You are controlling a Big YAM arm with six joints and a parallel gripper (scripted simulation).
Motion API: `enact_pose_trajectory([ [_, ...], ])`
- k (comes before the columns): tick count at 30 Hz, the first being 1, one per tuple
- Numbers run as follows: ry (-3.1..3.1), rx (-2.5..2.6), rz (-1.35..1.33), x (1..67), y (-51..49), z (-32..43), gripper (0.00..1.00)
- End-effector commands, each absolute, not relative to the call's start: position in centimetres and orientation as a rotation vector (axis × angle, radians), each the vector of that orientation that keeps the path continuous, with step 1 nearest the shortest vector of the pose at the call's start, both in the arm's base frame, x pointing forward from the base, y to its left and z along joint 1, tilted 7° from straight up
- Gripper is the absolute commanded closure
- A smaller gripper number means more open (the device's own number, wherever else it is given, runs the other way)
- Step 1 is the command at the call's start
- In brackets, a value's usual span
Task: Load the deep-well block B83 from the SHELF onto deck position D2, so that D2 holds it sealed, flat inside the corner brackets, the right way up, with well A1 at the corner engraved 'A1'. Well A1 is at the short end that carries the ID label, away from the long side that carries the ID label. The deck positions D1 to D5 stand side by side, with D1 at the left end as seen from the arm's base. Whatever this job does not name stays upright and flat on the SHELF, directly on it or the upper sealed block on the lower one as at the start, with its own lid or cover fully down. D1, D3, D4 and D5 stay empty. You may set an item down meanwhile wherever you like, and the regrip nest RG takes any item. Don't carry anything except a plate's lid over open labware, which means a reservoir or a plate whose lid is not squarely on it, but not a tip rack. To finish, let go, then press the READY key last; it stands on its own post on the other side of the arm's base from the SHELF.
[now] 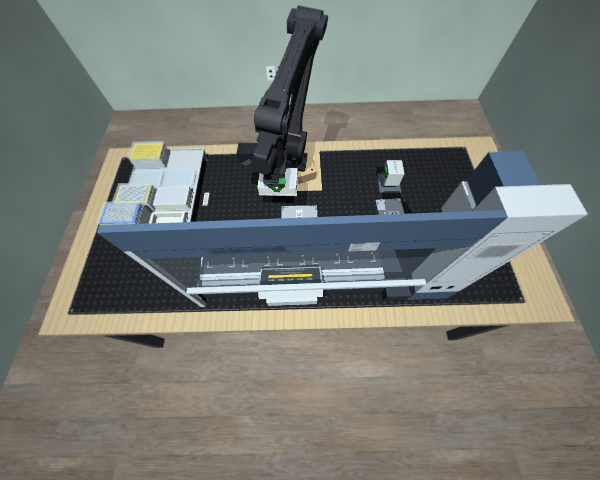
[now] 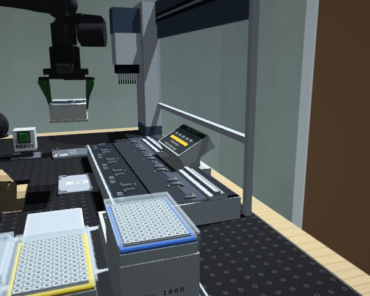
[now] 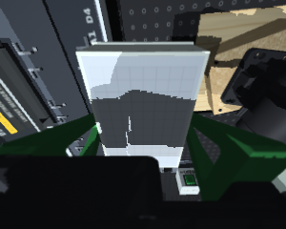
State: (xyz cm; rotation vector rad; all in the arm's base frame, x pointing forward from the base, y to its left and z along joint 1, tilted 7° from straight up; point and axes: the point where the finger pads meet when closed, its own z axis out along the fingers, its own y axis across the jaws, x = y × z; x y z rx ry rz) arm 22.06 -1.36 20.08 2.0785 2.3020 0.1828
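A: Where's the pale grey rectangular deep-well block w/ flat sealed top (image 2: 68, 110)?

B: Up in the air, level, right way up. Green gripper fingers (image 2: 90, 87) clamp its two long sides near the top edge. Hangs well above the black perforated board, near side of the dark deck (image 2: 121, 172).

A: Wrist view?

B: Smooth sealed top (image 3: 142, 109) fills the view, part shadowed. Label not visible.
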Motion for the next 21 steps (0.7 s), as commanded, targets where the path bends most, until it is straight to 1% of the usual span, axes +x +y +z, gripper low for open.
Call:
enact_pose_trajectory([
  [1, 2.305, 1.956, 0.236, 24.3, -3.3, 23.0, 1.0],
  [21, 2.3, 1.951, 0.201, 25.7, -12.9, 22.5, 1.0],
])
